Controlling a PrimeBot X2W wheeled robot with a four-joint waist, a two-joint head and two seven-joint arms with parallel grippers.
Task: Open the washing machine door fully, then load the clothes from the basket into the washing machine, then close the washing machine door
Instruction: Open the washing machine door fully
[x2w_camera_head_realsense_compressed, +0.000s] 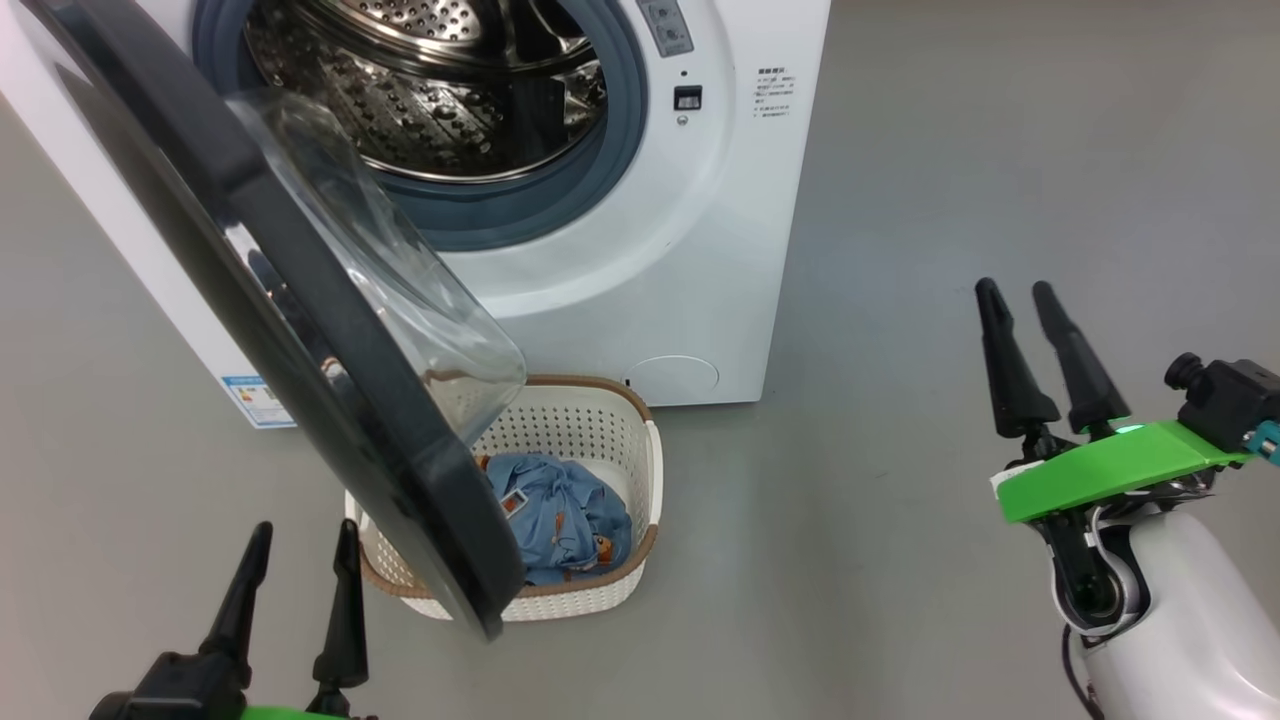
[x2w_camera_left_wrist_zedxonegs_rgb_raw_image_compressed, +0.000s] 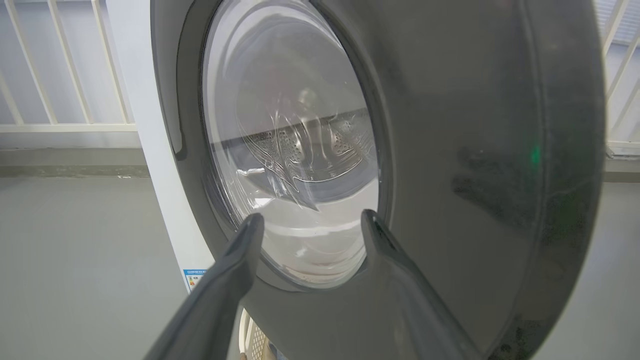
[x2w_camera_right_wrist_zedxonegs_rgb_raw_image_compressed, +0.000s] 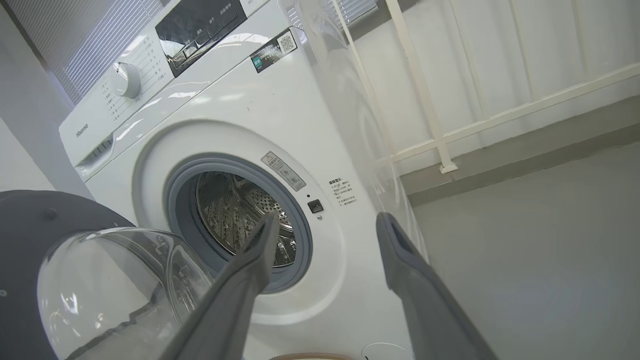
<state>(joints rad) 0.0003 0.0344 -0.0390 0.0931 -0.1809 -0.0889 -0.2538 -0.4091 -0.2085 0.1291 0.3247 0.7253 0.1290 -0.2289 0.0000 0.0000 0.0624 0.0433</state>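
Glossy black rim and clear glass made up the washing machine door (x2w_camera_head_realsense_compressed: 330, 330). In the head view it stood ajar and nearly edge-on, running from upper left down to lower centre, with its glass bowl (x2w_camera_head_realsense_compressed: 400, 290) bulging right toward the washing machine (x2w_camera_head_realsense_compressed: 690, 260). Its free lower edge hung over the basket (x2w_camera_head_realsense_compressed: 575, 415), which sat on the grey floor (x2w_camera_head_realsense_compressed: 900, 200) just before the machine, and hid the basket's left part. The clothes (x2w_camera_head_realsense_compressed: 560, 515), light blue with orange prints, lay bunched inside. The steel drum (x2w_camera_head_realsense_compressed: 440, 90) showed through the open mouth. The left tool (x2w_camera_head_realsense_compressed: 305, 530) sat at lower left beside the door's edge, jaws apart and gripping nothing. The right tool (x2w_camera_head_realsense_compressed: 1014, 288) stood well apart at the right, fingers up, spread and holding nothing.

The left wrist view added the door's outer face close up, its round window between the two spread fingers (x2w_camera_left_wrist_zedxonegs_rgb_raw_image_compressed: 230, 280), and a white railing (x2w_camera_left_wrist_zedxonegs_rgb_raw_image_compressed: 65, 125) behind.

The right wrist view added the machine's upper front, with a control dial (x2w_camera_right_wrist_zedxonegs_rgb_raw_image_compressed: 126, 80), a dark panel (x2w_camera_right_wrist_zedxonegs_rgb_raw_image_compressed: 200, 22) and the grey rubber ring (x2w_camera_right_wrist_zedxonegs_rgb_raw_image_compressed: 301, 235). The door's bowl was at lower left, turned toward the mouth.
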